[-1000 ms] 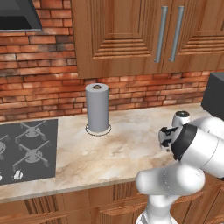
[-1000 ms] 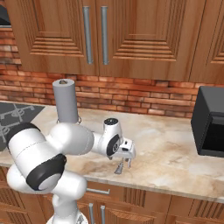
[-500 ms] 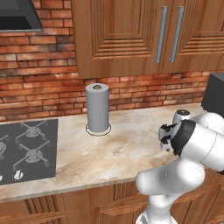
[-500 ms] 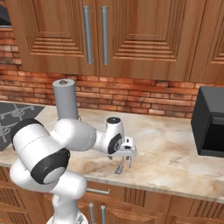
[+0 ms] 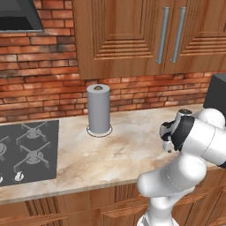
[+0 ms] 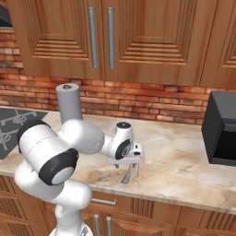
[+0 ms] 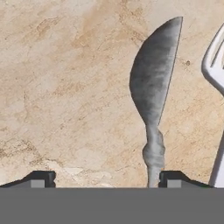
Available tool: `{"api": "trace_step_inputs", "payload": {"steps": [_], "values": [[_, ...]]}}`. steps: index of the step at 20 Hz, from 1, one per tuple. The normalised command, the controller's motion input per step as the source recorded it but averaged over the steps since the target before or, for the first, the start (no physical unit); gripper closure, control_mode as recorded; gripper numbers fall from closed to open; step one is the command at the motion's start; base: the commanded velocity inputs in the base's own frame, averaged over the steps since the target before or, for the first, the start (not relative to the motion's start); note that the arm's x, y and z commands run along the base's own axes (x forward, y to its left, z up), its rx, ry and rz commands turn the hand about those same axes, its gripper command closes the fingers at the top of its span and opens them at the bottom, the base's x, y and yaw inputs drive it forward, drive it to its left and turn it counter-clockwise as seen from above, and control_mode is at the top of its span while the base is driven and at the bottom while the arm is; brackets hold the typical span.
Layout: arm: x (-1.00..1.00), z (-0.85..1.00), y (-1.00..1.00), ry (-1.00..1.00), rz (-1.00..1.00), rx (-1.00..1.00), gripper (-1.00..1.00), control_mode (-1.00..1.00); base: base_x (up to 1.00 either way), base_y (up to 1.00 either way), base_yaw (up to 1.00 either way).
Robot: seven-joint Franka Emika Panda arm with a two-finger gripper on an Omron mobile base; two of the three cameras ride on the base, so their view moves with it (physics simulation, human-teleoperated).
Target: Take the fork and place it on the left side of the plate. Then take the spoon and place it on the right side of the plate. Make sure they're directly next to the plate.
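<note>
Marble-look counter (image 5: 110, 154) under wooden cabinets (image 5: 132, 35), brick wall behind. In the left base view, a grey paper-towel roll (image 5: 98, 109) stands upright near the back of the counter, so I'll use that as my reference point. The stove top (image 5: 26, 150) is left of the roll, and the arm's white wrist is well off to the roll's right, bent down over the front part of the counter. A black microwave (image 5: 218, 95) peeks in even further right of the roll.

Right base view: same roll, now on the left. The gripper (image 6: 130, 174) points straight down at the counter, right of the roll and nearer the front edge, between the roll and the microwave. Its two dark fingers stand apart with their tips just above the marble, or maybe on it; I can't tell which.

Hand view: looking straight down at the marble. The knife (image 7: 151, 83) lies flat on it, grey and slim, with its handle end running down toward the right-hand fingertip (image 7: 170, 177) and ending just beside it. The fingertips are spread wide and nothing is clamped between them, so the hand is released. A white utensil (image 7: 213, 57) sits just beside the knife, cut off by the frame edge, so I can't say for sure what it is.
</note>
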Motion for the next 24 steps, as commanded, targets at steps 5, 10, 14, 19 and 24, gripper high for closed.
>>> {"api": "trace_step_inputs", "payload": {"steps": [5, 10, 14, 19, 24], "values": [[-0.03, -0.42, 0.0, 0.0, 0.06, 0.01, 1.0, -1.0, 0.0, 0.0, 0.0], [-0.06, -0.16, 0.1, 0.0, 0.01, 0.0, 1.0, -1.0, 0.0, 0.0, 0.0], [-0.27, -0.01, 0.17, -0.01, 0.0, 0.0, 1.0, -1.0, 0.0, 0.0, 0.0], [-0.49, 0.01, 0.2, -0.08, 0.0, 0.0, 1.0, -1.0, 0.0, 0.0, 0.0], [-0.54, 0.27, 0.26, -0.21, 0.0, -0.03, 1.0, -1.0, 0.0, 0.0, 0.0]]}}
